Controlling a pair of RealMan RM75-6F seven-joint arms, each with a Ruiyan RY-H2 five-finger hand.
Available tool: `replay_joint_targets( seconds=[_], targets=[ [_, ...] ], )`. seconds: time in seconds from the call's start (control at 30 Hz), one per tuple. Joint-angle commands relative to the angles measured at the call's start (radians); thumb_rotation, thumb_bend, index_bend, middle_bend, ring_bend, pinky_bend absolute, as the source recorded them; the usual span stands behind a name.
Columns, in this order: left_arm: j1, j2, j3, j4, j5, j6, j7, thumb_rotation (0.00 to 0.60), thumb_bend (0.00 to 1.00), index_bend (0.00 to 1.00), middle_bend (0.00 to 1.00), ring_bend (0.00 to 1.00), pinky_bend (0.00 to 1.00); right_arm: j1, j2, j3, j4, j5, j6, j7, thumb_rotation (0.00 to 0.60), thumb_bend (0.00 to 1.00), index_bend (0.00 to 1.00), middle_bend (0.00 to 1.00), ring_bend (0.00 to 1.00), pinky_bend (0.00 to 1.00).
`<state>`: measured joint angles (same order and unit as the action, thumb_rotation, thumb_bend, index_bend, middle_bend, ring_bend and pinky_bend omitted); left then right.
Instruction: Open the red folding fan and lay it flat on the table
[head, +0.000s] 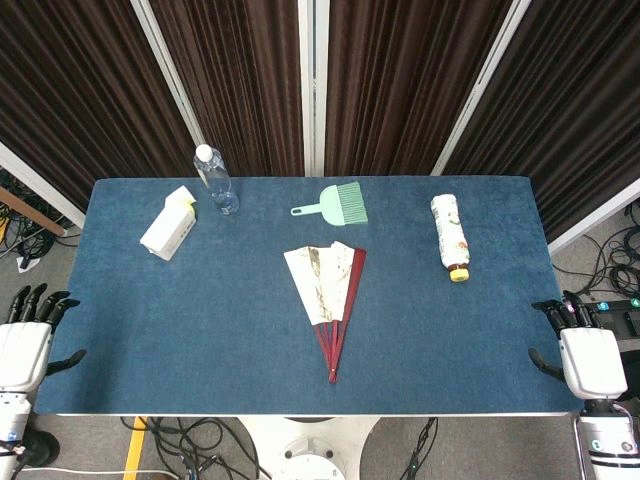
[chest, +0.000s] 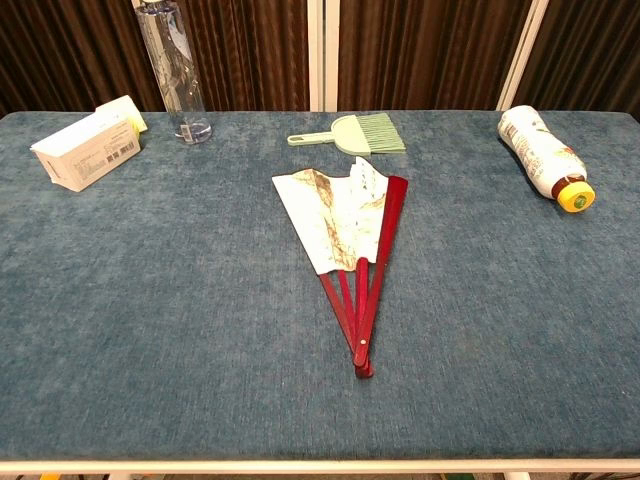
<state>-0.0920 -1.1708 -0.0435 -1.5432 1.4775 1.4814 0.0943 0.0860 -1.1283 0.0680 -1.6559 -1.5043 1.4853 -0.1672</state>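
The red folding fan (head: 328, 295) is lying partly spread near the middle of the blue surface (head: 180, 330), its cream leaf fanning toward the far side and its red ribs meeting at a pivot pointing toward the near edge. Neither hand is touching it. The left hand (head: 28, 335) is hanging just off the surface's left edge, its dark fingers (head: 38, 301) standing apart and gripping nothing. The right hand (head: 585, 350) is waiting just off the right edge, its fingers (head: 560, 312) likewise spread and holding nothing. Both hands are sitting well apart from the fan and are showing only in the head view.

Just beyond the fan, a pale green hand brush (head: 335, 204) is lying flat. A clear water bottle (head: 216, 180) is standing upright at the far left, with a white carton (head: 169, 225) lying beside it. A white bottle with a yellow cap (head: 450, 236) is lying on its side at the far right.
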Motion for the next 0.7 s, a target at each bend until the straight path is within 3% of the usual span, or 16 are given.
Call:
replay_joint_targets(
  seconds=[0.03, 0.23, 0.4, 0.53, 0.7],
  targets=[
    [0.000, 0.001, 0.001, -0.002, -0.001, -0.002, -0.002, 0.600, 0.00, 0.26, 0.18, 0.05, 0.02, 0.001, 0.001, -0.001, -0.001, -0.001, -0.002, 0.001, 0.600, 0.09, 0.26, 0.27, 0.10, 0.22],
    [0.004, 0.003, 0.004, -0.006, 0.006, 0.006, -0.006, 0.600, 0.00, 0.26, 0.18, 0.05, 0.02, 0.002, 0.000, -0.004, 0.003, -0.014, 0.000, 0.019, 0.600, 0.09, 0.25, 0.27, 0.10, 0.22],
    [0.003, 0.005, 0.000, -0.009, 0.007, 0.010, -0.004, 0.600, 0.00, 0.26, 0.18, 0.05, 0.02, 0.035, 0.009, 0.000, -0.003, -0.054, -0.023, 0.052, 0.600, 0.09, 0.19, 0.27, 0.10, 0.22],
    [0.001, 0.008, -0.001, -0.012, 0.017, 0.015, -0.005, 0.600, 0.00, 0.26, 0.18, 0.05, 0.02, 0.128, 0.017, -0.008, -0.019, -0.126, -0.140, 0.085, 0.600, 0.10, 0.19, 0.27, 0.10, 0.22],
    [-0.005, 0.014, 0.001, -0.016, 0.032, 0.015, -0.010, 0.600, 0.00, 0.26, 0.18, 0.05, 0.02, 0.310, -0.045, 0.000, 0.025, -0.181, -0.373, 0.155, 0.600, 0.13, 0.21, 0.28, 0.10, 0.22]
  ],
)
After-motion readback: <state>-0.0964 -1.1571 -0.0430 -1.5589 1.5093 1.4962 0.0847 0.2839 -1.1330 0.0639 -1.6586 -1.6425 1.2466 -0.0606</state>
